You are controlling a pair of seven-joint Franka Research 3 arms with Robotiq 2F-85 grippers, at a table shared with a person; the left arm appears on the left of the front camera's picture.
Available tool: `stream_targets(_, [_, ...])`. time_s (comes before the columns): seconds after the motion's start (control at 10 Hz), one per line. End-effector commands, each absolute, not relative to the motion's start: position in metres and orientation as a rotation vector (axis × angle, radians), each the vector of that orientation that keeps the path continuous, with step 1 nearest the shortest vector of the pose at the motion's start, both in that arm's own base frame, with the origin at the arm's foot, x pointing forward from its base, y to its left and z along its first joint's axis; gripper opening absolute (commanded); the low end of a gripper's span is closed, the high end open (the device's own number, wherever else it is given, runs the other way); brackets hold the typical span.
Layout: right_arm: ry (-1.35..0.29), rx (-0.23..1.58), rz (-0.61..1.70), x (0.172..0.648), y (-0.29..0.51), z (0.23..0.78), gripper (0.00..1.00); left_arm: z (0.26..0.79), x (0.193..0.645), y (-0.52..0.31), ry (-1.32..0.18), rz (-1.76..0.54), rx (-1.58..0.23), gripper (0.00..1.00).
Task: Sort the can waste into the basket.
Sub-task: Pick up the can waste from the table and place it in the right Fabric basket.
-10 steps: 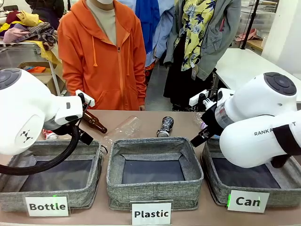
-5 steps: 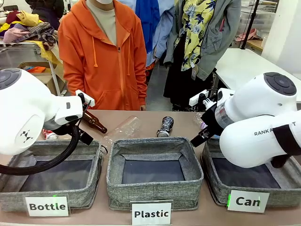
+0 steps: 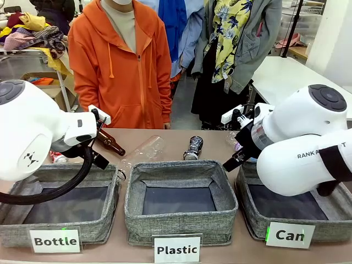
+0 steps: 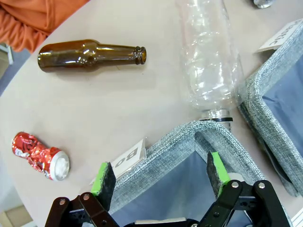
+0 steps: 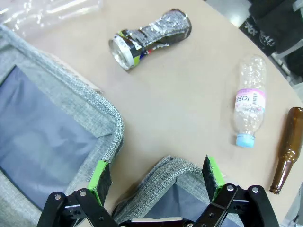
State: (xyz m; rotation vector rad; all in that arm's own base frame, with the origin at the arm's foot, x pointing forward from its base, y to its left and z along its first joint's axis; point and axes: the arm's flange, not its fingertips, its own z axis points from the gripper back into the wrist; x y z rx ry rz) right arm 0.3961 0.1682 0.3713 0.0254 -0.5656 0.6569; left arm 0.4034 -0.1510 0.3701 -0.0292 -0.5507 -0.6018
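Note:
The black-and-silver crushed can (image 3: 192, 147) lies on the table behind the middle basket, and in the right wrist view this can (image 5: 149, 33) lies ahead of my fingers. A shiny red crushed can (image 4: 40, 156) lies on the table at the left of the left wrist view. The grey basket (image 3: 330, 231) with the "Can" label (image 3: 290, 235) stands at the front right. My right gripper (image 5: 156, 174) hangs open and holds nothing above a corner of that basket (image 5: 163, 171). My left gripper (image 4: 160, 174) is open, holding nothing, over the corner of the "Bottle" basket (image 4: 189, 137).
A brown glass bottle (image 4: 90, 54) and a clear plastic bottle (image 4: 210, 56) lie beyond the left gripper. A small blue-capped plastic bottle (image 5: 248, 106) and another brown bottle (image 5: 284, 151) lie near the right gripper. The "Plastic" basket (image 3: 181, 223) stands in the middle. Two people stand at the far side.

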Motion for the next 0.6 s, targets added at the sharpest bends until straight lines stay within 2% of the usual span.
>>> stream_targets(0.0, [-0.566, 0.026, 0.656, 0.396, 0.168, 0.371, 1.0, 0.37, 0.403, -0.151, -0.551, -0.602, -0.029, 1.0])
stream_targets(0.2, [-0.566, 0.025, 0.657, 0.396, 0.168, 0.371, 1.0, 0.37, 0.403, -0.151, -0.551, -0.602, -0.029, 1.0])
stream_targets(0.4, [-0.585, 0.072, 0.655, 0.386, 0.162, 0.403, 1.0, 0.404, 0.384, -0.157, -0.597, -0.675, -0.203, 1.0])
stream_targets(0.5, [-0.587, 0.13, 0.637, 0.379, 0.159, 0.421, 1.0, 0.425, 0.375, -0.16, -0.568, -0.673, -0.307, 1.0])
